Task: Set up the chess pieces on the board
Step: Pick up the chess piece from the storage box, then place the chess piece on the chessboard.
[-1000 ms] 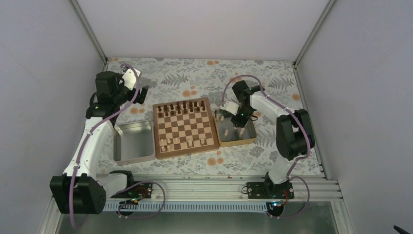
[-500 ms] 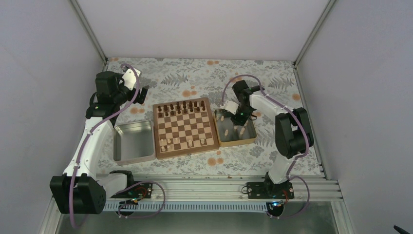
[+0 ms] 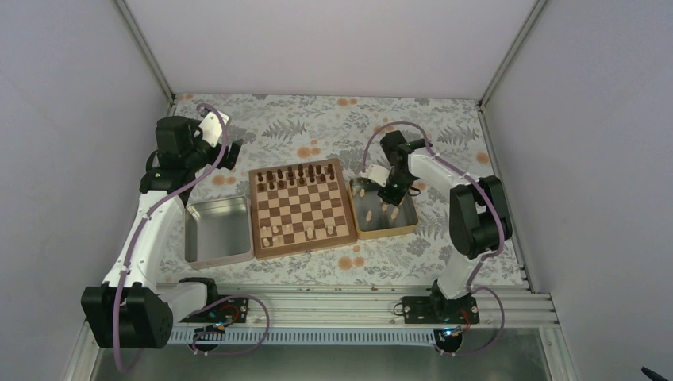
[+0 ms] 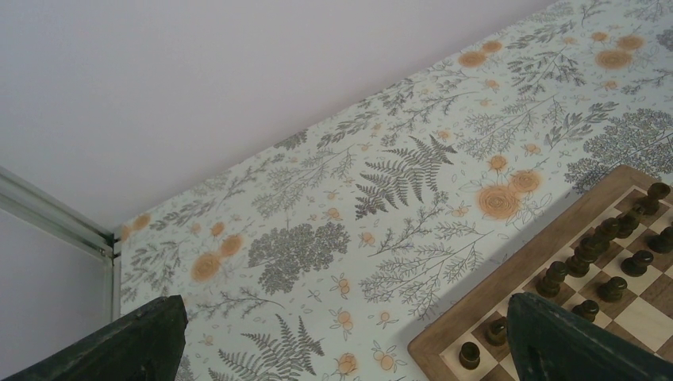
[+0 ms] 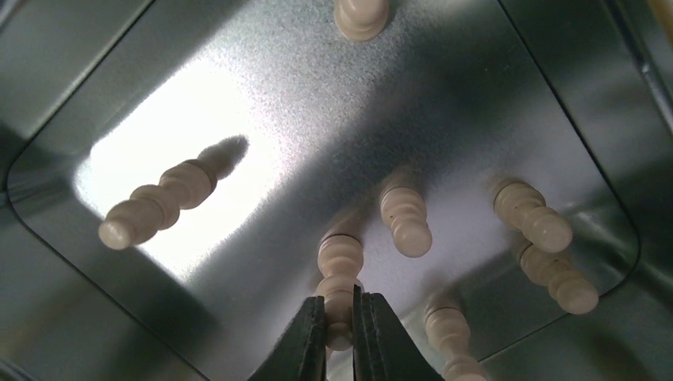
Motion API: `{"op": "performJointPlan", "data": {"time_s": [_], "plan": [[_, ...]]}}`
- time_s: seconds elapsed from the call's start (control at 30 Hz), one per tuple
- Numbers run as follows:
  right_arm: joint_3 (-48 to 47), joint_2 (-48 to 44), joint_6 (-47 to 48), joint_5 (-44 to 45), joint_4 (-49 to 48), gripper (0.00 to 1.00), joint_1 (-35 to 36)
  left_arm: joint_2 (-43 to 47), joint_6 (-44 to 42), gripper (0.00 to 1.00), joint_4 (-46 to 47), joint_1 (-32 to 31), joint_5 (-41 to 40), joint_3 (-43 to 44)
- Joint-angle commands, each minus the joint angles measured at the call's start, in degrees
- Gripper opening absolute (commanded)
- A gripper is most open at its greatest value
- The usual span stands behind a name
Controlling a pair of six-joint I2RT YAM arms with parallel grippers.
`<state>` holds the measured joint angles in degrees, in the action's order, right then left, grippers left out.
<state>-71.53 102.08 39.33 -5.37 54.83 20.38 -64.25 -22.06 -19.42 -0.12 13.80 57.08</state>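
The right gripper point(image 5: 339, 311) is found lowered into the wooden-rimmed tray point(image 3: 386, 231), which is set against the right edge of the board point(image 3: 301, 208). Its two fingers are clenched on the narrow end of one pale piece point(image 5: 340, 266) that rests on the shiny tray floor; contact on both sides is seen in the right wrist view. Six further pale chess pieces point(image 5: 157, 204) are recorded on the same floor. One is standing upright well to the left in the bright patch. One is just right of the grasped piece, and two are close together near the right wall. One is beside the right finger at the lower edge, and one is cut off at the upper edge. On the board, a few more pale ones are observed on the two near rows, and dark pieces point(image 3: 298, 175) are ranged along the two far rows. The left gripper point(image 4: 349, 349) is held off the board's far left corner, above the floral table cover point(image 4: 397, 182), released, with its fingers spread wide. A metal tray point(image 3: 213, 230) is noted against the board's left edge.
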Motion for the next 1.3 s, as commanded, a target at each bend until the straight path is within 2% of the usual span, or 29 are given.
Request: {"op": "performJointPlan", "data": {"time_s": [0.0, 0.23, 0.4, 0.53, 0.87, 1.1, 1.27], "plan": [[-0.9, -2.1, 0.1, -0.1, 2.2, 0.04, -0.6, 0.3, -0.7, 1.0, -0.4, 0.3, 1.0, -0.2], [-6.4, -5.4, -0.2, 0.2, 5.6, 0.04, -0.2, 0.4, -0.6, 1.0, -0.3, 0.3, 0.8, 0.0], [-13.1, -6.0, -0.5, 0.5, 9.6, 0.04, 2.6, 0.3, -0.6, 1.0, -0.2, 0.3, 0.7, 0.0], [-20.4, -4.7, -1.5, 0.6, 12.6, 0.04, 8.6, 0.3, -0.6, 1.0, -0.2, 0.3, 0.6, 0.1], [-37.2, 6.7, -2.9, 1.6, 17.8, 0.04, 27.6, 0.4, -0.6, 1.0, -0.4, 0.3, 0.5, 0.2], [-45.3, 15.6, -2.3, 1.1, 18.9, 0.04, 35.8, 0.6, -0.6, 1.0, -0.5, 0.5, 0.3, 0.2], [-46.7, 20.4, -2.1, 0.7, 18.9, 0.04, 40.5, 0.4, -0.7, 1.0, -0.3, 0.6, 0.0, 0.2]]}}
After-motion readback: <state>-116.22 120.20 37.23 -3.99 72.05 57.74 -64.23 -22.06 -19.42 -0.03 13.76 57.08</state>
